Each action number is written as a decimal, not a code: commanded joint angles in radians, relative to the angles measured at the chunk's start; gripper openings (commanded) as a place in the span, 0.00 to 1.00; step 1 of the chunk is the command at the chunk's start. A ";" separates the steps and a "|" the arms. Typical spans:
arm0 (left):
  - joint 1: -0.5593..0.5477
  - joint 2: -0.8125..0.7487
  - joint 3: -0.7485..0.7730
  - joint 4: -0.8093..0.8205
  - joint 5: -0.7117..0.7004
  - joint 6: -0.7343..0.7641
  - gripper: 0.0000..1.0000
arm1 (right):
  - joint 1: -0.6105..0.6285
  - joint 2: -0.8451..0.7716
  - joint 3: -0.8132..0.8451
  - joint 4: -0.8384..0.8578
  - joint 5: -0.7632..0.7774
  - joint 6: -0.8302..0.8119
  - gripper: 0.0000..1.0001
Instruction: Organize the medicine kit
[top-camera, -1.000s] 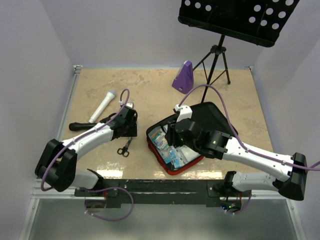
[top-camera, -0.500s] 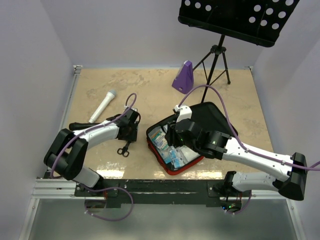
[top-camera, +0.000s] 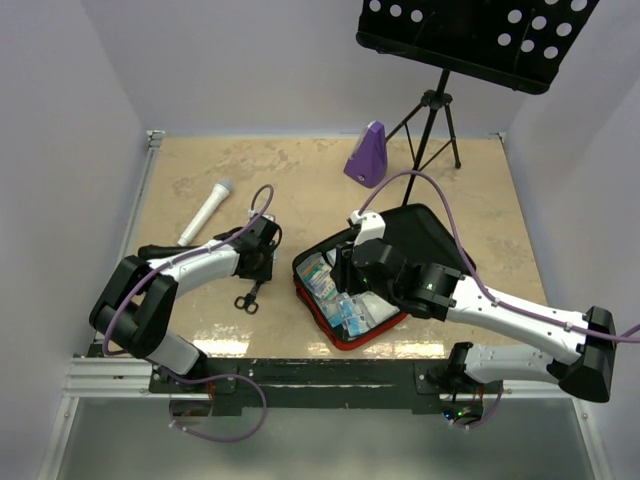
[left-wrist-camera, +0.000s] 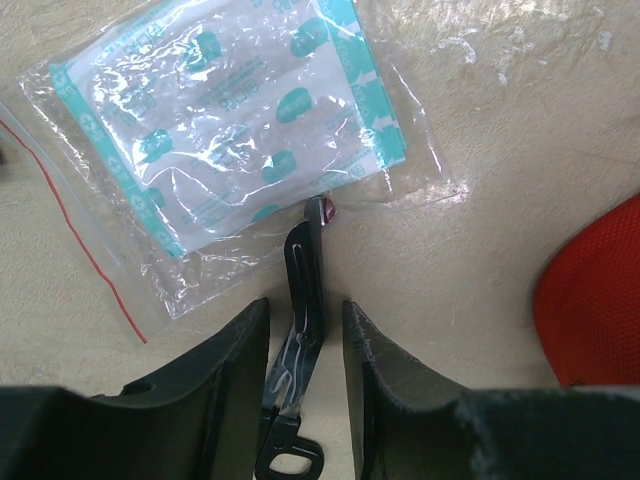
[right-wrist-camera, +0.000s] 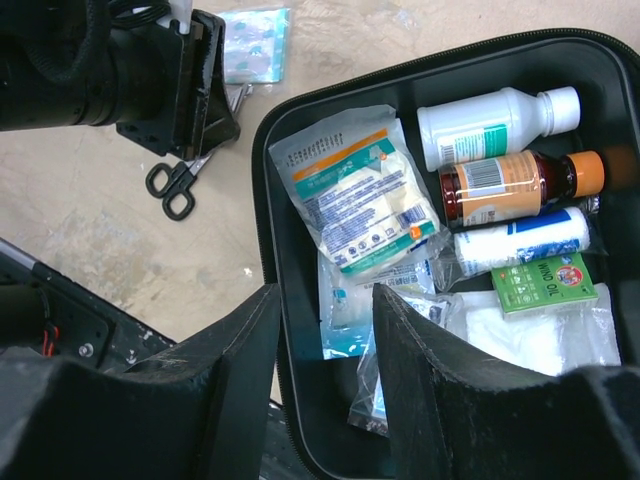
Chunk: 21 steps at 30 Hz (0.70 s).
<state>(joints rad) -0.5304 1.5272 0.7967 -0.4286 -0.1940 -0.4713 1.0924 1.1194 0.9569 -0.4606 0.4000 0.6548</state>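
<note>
Medicine kit open, packets inside; left claw parted astride scissors, zip bag beyond; right claw parted, empty

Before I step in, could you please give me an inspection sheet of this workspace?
Surface: beige tabletop, no spills seen.
Job's things: medicine kit open, holding bottles and packets; scissors and plaster bag lie outside it on the table.
Clutter: microphone, purple metronome.
Grippers: left gripper, fingers open astride the scissors; right gripper, fingers open above the kit.
Cables: purple cables loop off both arms.
Surroundings: music stand at the far right; pale walls.
</note>
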 joint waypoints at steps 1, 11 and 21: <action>0.003 0.044 -0.011 0.002 0.015 -0.024 0.37 | 0.001 -0.033 -0.001 0.023 0.000 -0.001 0.47; 0.000 0.050 -0.016 0.001 0.033 -0.018 0.29 | 0.000 -0.038 -0.003 0.020 0.000 -0.001 0.47; 0.001 0.048 -0.016 -0.007 0.031 -0.017 0.11 | 0.000 -0.046 -0.006 0.016 0.002 -0.001 0.47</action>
<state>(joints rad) -0.5304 1.5307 0.7971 -0.4194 -0.1989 -0.4713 1.0924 1.1091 0.9569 -0.4591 0.4000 0.6548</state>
